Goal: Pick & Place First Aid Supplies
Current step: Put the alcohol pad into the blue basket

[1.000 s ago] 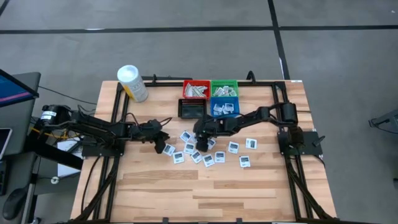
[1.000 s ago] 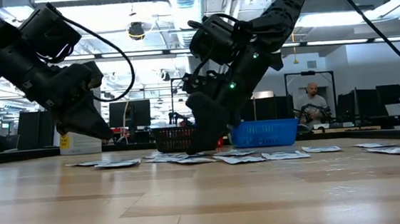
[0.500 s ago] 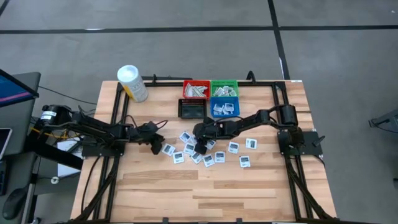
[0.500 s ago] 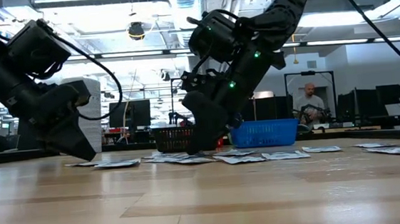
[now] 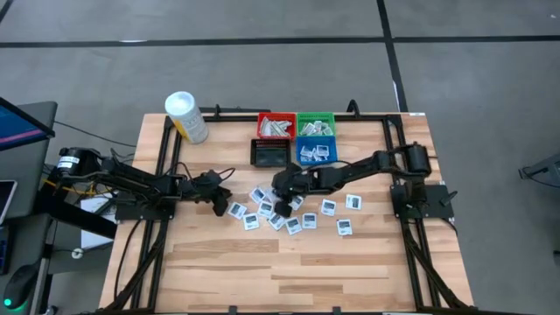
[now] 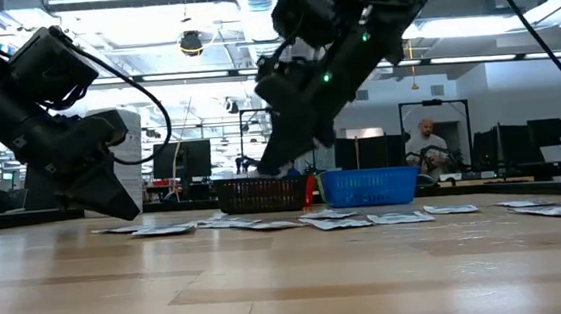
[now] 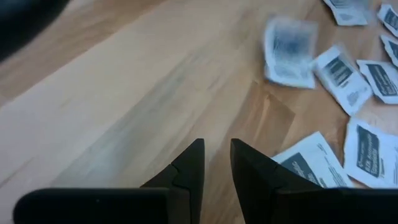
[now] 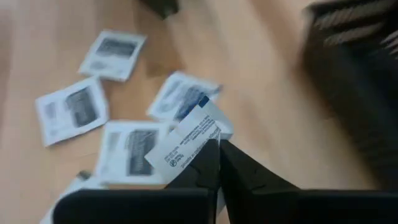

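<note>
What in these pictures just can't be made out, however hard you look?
- Print on the white packet pinched by the right gripper: blurred, right wrist view.
- What the black bin holds: too dark, high view.
- Left gripper tips' contact with the table: the low view only shows them near it.
- Tub label wording: too small.

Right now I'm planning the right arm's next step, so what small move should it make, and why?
Probably carry upward and toward the bins. The right end effector is shut on a white packet and is above the scattered packets, so the pick looks done. Which bin it belongs in I cannot tell.
</note>
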